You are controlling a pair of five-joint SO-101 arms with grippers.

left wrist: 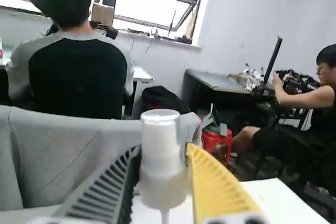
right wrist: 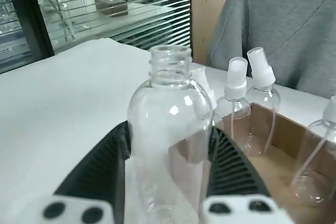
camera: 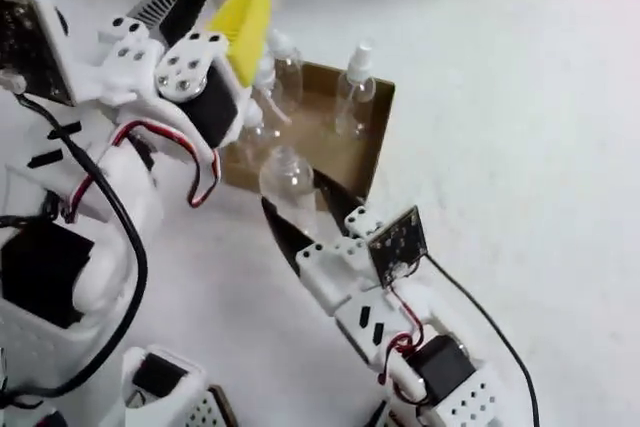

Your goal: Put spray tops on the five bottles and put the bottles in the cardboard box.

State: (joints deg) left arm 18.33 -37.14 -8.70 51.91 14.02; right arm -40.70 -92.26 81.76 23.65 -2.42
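Nearest, an uncapped bottle [right wrist: 168, 103] was pinched betw. the black fingers of the right hand [camera: 292, 192], at the near edge of the cardboard box [camera: 385, 132] on the table [camera: 520, 167]. Capped bottles [camera: 355, 95] were stood inside the box. Farther back, to the left, a spray top [left wrist: 160, 135] was clamped in the left hand [left wrist: 163, 153].

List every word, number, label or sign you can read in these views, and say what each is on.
None can be read. The bottle in the right hand, the spray top in the left hand and the cardboard box show no print. Any print on the circuit board is too small to read.
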